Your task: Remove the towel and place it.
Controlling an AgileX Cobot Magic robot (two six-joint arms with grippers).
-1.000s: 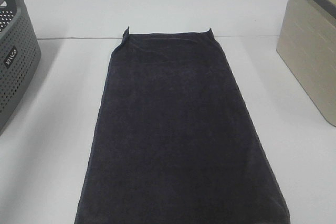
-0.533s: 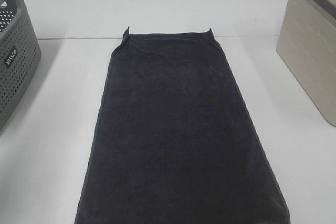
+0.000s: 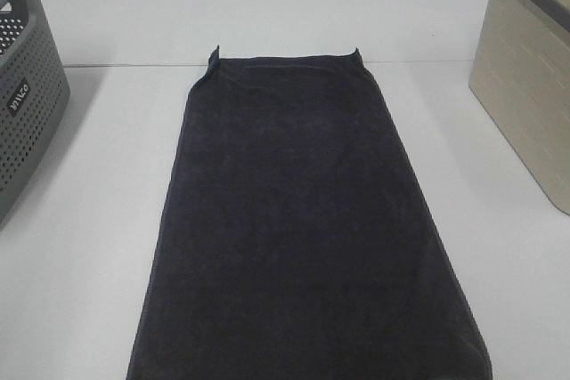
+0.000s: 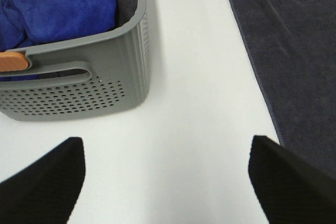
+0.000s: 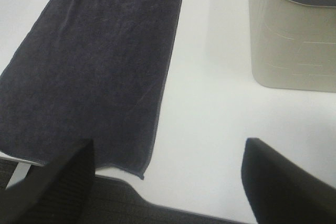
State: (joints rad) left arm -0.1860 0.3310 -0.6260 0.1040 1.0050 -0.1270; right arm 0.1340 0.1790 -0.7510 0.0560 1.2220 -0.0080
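The towel [image 3: 303, 220], very dark navy-black terry cloth, lies flat and lengthwise down the middle of the white table [image 3: 80, 246], its near end running out of the exterior view. Neither arm shows in that view. In the left wrist view my left gripper [image 4: 165, 182] hangs open over bare table, with the towel's edge [image 4: 283, 51] off to one side and nothing between the black fingers [image 4: 44, 182]. In the right wrist view my right gripper [image 5: 168, 182] is open above the table's front edge beside the towel's near corner [image 5: 94, 72], holding nothing.
A grey perforated basket [image 3: 22, 104] stands at the table's left; the left wrist view shows it [image 4: 79, 87] holding blue cloth [image 4: 58, 3]. A beige bin [image 3: 530, 77] stands at the right, also in the right wrist view [image 5: 294, 35].
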